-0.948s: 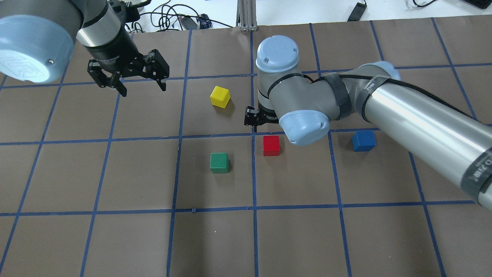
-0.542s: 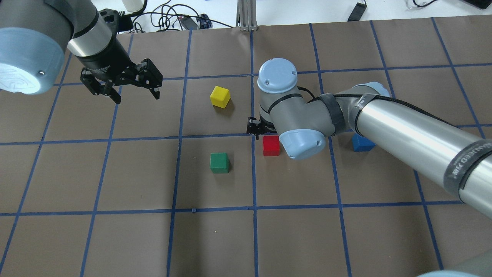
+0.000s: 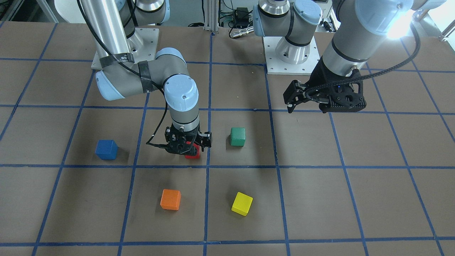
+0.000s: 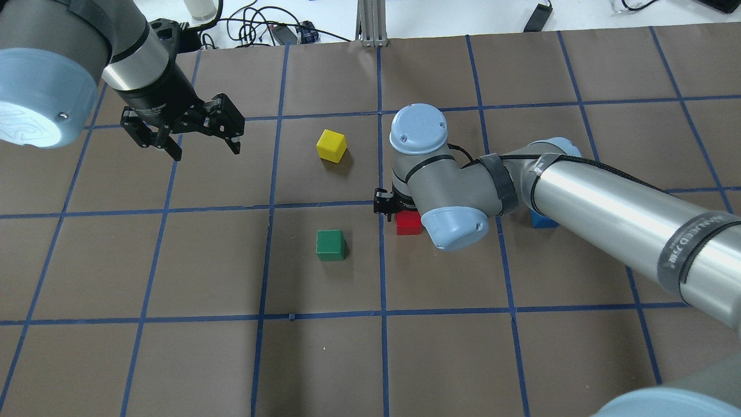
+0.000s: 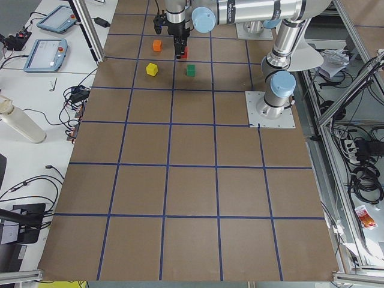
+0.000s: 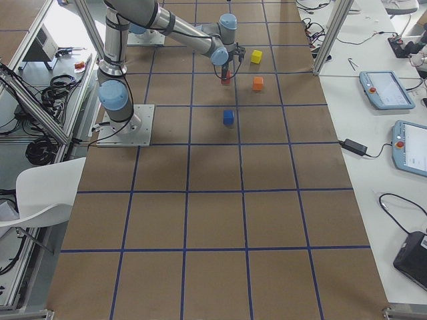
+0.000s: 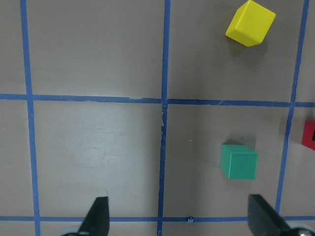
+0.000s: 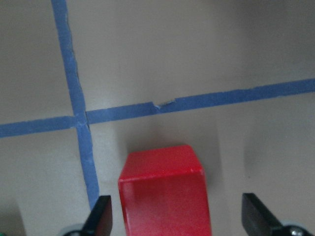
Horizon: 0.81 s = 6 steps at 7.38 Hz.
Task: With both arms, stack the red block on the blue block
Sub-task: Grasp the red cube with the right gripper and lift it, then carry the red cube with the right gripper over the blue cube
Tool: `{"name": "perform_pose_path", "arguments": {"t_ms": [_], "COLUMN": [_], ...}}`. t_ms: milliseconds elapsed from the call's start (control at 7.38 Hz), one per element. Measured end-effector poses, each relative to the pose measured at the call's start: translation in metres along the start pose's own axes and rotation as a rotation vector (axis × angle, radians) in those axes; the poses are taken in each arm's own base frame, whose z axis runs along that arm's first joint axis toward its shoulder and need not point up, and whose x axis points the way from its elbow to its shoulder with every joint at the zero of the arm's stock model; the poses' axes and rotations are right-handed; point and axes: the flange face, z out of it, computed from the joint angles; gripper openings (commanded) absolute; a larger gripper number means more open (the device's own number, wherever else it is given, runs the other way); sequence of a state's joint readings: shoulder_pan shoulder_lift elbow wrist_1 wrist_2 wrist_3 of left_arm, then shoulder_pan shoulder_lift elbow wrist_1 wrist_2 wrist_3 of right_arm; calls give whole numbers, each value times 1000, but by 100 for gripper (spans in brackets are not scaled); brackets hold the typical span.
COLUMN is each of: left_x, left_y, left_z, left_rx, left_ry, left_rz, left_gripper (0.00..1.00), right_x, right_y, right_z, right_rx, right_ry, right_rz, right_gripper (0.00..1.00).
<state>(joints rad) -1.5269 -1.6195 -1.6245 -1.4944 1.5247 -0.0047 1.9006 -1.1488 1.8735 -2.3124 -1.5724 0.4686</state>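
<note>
Zero stacking done yet; grab, lift, carry and drop all left to do. Right end effector wide open, down low around the red block, not squeezing it. Small, bright red, flat on the surface. Well off to one side: blue block, bare on top. Farther off: left end effector, wide open, holding nothing.

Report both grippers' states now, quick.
Left gripper: open, holding nothing.
Right gripper: open, one finger on either side of the red block, not yet gripping it.
</note>
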Motion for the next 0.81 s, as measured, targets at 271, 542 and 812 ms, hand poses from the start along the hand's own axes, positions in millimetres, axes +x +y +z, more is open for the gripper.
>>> {"name": "perform_pose_path", "arguments": {"t_ms": [271,542,812], "left_x": [-1,-1,-2], "left_y": [1,1,1], "left_z": [-2,-2,-2], "left_rx": [4,5,5], "left_ry": [0,-1,-3], "left_rz": [-1,0,-1], "left_gripper": [100,100,100], "right_x": [0,6,41], "right_y": [0,-7,-26], "right_z": [7,-3,-37], "right_rx": [7,30,48], "right_ry": [0,10,32], "right_rz": [2,9,21], "right_gripper": [0,0,0]}}
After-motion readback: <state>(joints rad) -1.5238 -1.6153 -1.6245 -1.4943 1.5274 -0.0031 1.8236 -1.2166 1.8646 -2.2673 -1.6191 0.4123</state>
